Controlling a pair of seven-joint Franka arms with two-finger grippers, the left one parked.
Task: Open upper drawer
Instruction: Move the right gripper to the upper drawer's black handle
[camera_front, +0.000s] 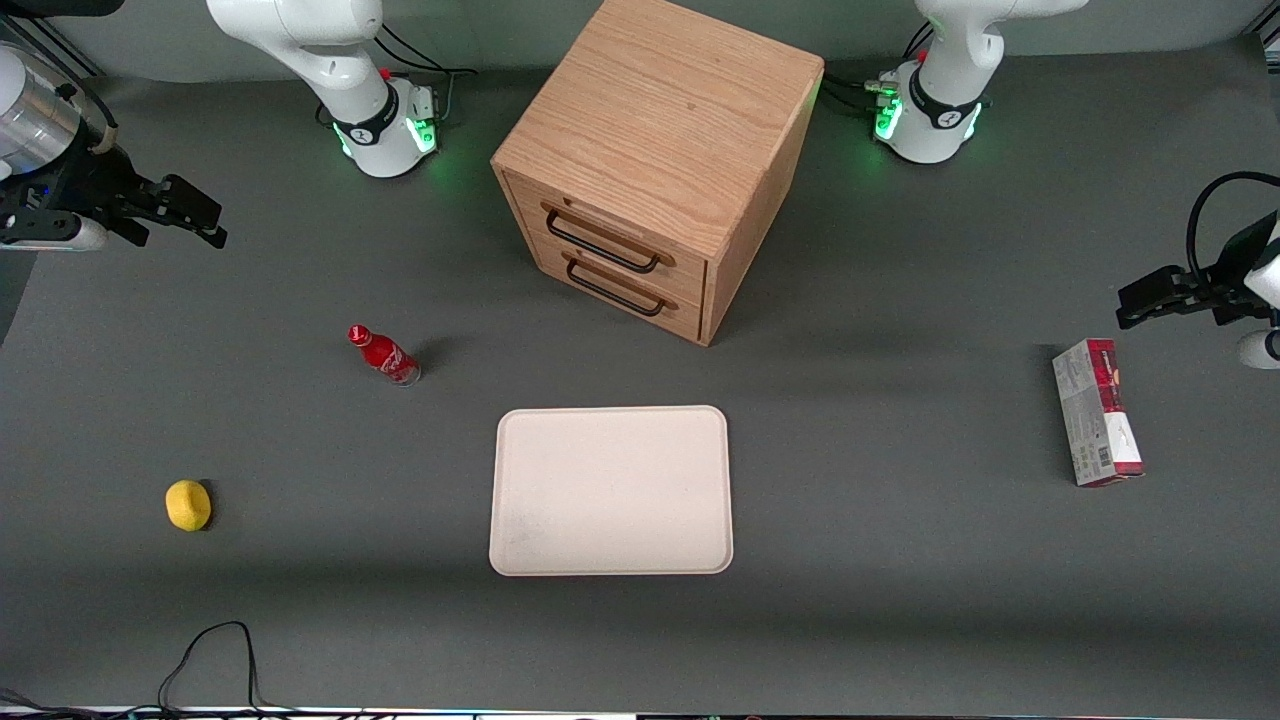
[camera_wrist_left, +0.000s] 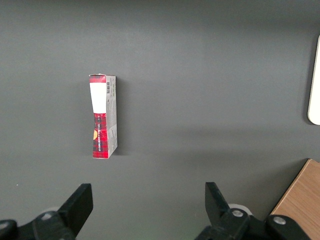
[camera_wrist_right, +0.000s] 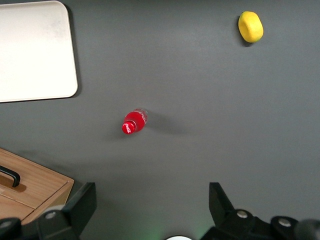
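The working arm reaches out over its own end of the counter (camera_front: 900, 620), well apart from the wooden cabinet (camera_front: 660, 130) and held high above the surface. Its claw (camera_front: 195, 222) hangs in the air with nothing between the fingers (camera_wrist_right: 80, 205) — they stand spread wide, and the dark counter shows in the gap. The wrist camera looks straight down, so the claw points at the counter rather than at the cabinet.

The cabinet stands upright near the middle of the counter, between the two arm bases, turned at a slant so one corner faces the front camera. The upper drawer (camera_front: 640, 222) sits in the cabinet's front face, directly above the matching lower drawer (camera_front: 625, 300). Both are pushed fully in, flush with the face. Each carries a thin black bar handle; the upper handle (camera_front: 600, 243) is untouched.

A cream tray (camera_front: 610, 420) lies flat on the counter in front of the cabinet, nearer the front camera, and holds nothing. A small red bottle (camera_front: 383, 355) stands upright beside the cabinet, toward the working arm's end — it is between the cabinet and a yellow lemon (camera_front: 188, 504), which lies still nearer the front camera. From the cabinet, toward the parked arm's end, a red and grey carton (camera_front: 1097, 412) lies flat on the counter.
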